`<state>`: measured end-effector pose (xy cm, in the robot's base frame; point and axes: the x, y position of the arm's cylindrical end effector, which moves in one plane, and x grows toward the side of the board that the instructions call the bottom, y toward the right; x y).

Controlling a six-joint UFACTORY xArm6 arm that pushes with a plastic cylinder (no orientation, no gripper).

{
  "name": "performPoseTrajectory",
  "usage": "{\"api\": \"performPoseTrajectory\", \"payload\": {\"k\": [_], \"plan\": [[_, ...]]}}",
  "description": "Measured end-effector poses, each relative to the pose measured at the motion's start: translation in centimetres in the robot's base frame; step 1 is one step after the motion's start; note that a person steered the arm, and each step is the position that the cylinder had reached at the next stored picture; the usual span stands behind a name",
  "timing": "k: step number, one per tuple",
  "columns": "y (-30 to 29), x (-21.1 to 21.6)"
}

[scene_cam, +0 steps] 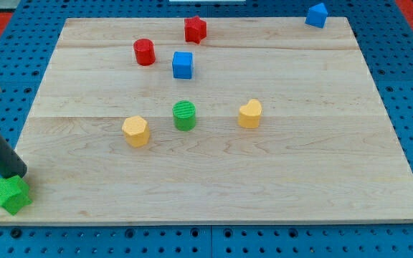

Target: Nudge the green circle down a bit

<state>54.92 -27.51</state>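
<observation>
The green circle [185,115] stands upright near the middle of the wooden board [321,143]. My tip [16,175] is at the view's bottom left corner of the board, touching the top of a green star block [9,195]. The tip is far to the left of and below the green circle. The dark rod slants up to the view's left edge.
A yellow hexagon [135,131] lies left of the green circle and a yellow heart [249,113] right of it. A blue cube [183,64], a red cylinder [144,51] and a red star [195,29] lie above. A blue block [317,15] sits at the top right edge.
</observation>
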Motion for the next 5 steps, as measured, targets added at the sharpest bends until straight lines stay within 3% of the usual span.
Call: {"api": "performPoseTrajectory", "payload": {"k": [1, 3, 5], "plan": [[0.3, 0.0], [6.7, -1.2], [9.8, -11.2]]}}
